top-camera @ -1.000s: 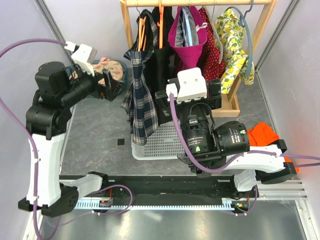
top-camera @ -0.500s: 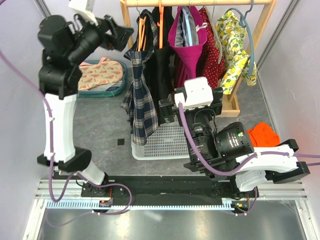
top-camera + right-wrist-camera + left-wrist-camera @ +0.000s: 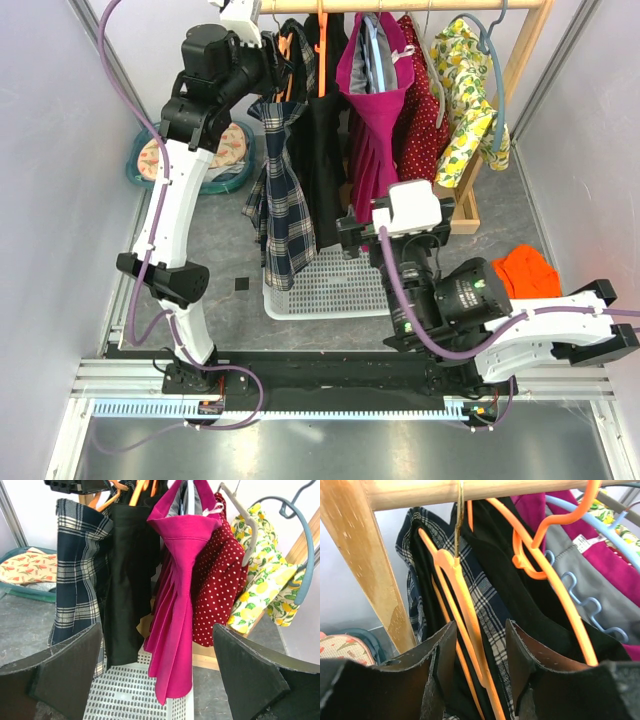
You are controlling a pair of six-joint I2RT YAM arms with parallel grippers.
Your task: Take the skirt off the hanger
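The navy plaid skirt [image 3: 280, 200] hangs on an orange hanger [image 3: 287, 55] at the left end of the wooden rail [image 3: 400, 6]. My left gripper [image 3: 272, 62] is raised to the rail and part open. In the left wrist view its jaws [image 3: 480, 665] stand either side of the orange hanger [image 3: 462, 595] and the plaid skirt [image 3: 487, 600], apart from both. My right gripper [image 3: 395, 228] is open and empty, in front of the rack. In the right wrist view [image 3: 160, 670] it faces the hanging clothes, the plaid skirt [image 3: 77, 570] at the left.
A black garment [image 3: 325, 150], a magenta one [image 3: 375, 100], a red dotted one [image 3: 425, 100] and a lemon-print one [image 3: 465, 90] share the rail. A white basket [image 3: 320, 285] sits below. A green tub [image 3: 225, 150] stands left, an orange cloth [image 3: 525, 268] right.
My left arm has swung across from above the green tub to the rail, its part-open gripper now at the orange hanger. My right arm has come down a little.
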